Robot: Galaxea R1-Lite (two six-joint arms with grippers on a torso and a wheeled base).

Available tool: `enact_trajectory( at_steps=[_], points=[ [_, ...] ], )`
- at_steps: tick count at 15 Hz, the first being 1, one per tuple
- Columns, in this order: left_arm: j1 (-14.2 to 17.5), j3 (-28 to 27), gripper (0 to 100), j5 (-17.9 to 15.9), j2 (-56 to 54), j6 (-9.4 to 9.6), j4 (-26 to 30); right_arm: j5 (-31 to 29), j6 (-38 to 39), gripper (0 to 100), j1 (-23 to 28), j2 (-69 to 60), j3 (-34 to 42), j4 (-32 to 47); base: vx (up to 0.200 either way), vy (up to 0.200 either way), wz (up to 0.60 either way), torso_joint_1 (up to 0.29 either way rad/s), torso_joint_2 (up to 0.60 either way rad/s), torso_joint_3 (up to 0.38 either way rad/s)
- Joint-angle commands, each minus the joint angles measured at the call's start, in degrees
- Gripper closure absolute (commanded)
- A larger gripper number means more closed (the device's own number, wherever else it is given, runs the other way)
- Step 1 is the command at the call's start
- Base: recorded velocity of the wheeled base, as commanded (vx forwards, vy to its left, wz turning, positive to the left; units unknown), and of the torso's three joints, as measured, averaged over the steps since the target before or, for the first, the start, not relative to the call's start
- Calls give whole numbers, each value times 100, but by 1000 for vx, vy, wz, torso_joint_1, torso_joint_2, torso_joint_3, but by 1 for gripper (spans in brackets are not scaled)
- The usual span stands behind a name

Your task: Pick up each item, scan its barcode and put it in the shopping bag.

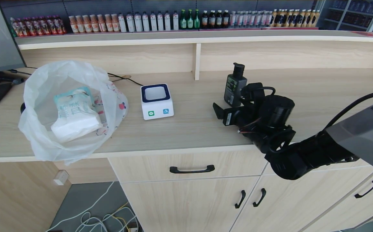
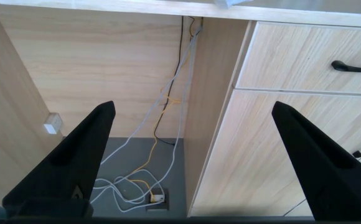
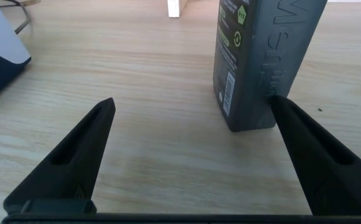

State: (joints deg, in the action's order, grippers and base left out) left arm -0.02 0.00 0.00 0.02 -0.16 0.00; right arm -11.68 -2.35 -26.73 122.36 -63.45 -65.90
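1. The dark bottle (image 1: 234,87) stands upright on the counter (image 1: 189,129), long axis vertical. It is on the robot's right of the scanner (image 1: 156,101) and well apart from the shopping bag (image 1: 64,109), which holds 1 white pack (image 1: 73,116)
2. The right tool (image 3: 190,168) sits low over the counter, released, with its fingers spread wide. The bottle is just ahead of it but off-centre, hard by 1 fingertip (image 3: 280,109); I cannot tell whether they touch. The rest of the gap, on the scanner's side, is bare
3. The right arm is clearly the nearer. It probably needs a sideways shift to centre the bottle, or that fingertip may tip it
4. The barcode (image 3: 228,93) faces the scanner's side
5. The left tool (image 2: 193,155) hangs released below the counter edge, facing the cabinet fronts (image 2: 292,93)
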Motion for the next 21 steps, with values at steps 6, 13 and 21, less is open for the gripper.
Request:
enact_trajectory(
  at_steps=[6, 13, 21],
  points=[
    [2, 0, 0, 0, -2, -2, 0, -1, 7, 0, 10, 7, 17, -63, 0, 0, 0, 0, 0, 0],
    [2, 0, 0, 0, -2, -2, 0, -1, -2, 0, 54, 122, -62, -125, 0, 0, 0, 0, 0, 0],
    [2, 0, 0, 0, -2, -2, 0, 122, -11, 0, 344, 87, -712, 482, 0, 0, 0, 0, 0, 0]
  ],
)
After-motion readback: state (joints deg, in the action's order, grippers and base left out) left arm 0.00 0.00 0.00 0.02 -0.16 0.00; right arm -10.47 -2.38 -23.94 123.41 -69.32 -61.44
